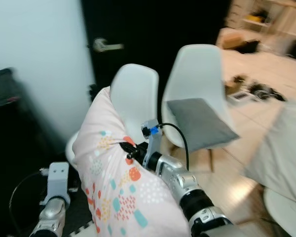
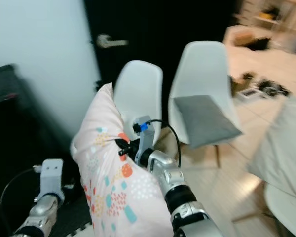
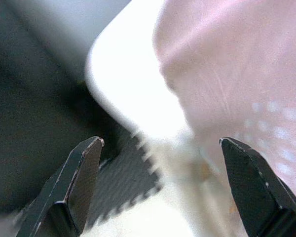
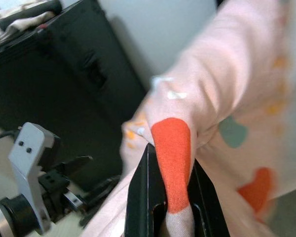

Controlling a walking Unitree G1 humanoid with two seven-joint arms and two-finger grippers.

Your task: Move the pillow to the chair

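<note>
A pink pillow (image 1: 113, 173) with coloured dots stands upright in front of a white chair (image 1: 135, 91). My right gripper (image 1: 130, 149) is shut on a pinched fold of the pillow (image 4: 227, 98), with an orange spot squeezed between its fingers (image 4: 145, 197). My left gripper (image 3: 163, 163) is open, low at the pillow's left side by the rim of the chair's seat (image 3: 123, 84), holding nothing. A second white chair (image 1: 197, 74) with a grey cushion (image 1: 200, 121) stands to the right of the first.
A black door with a metal handle (image 1: 106, 46) is behind the chairs. A black cabinet (image 1: 5, 103) stands at the left. A pale cushion rests on another white chair at the right edge, and clutter (image 1: 256, 91) lies on the floor beyond.
</note>
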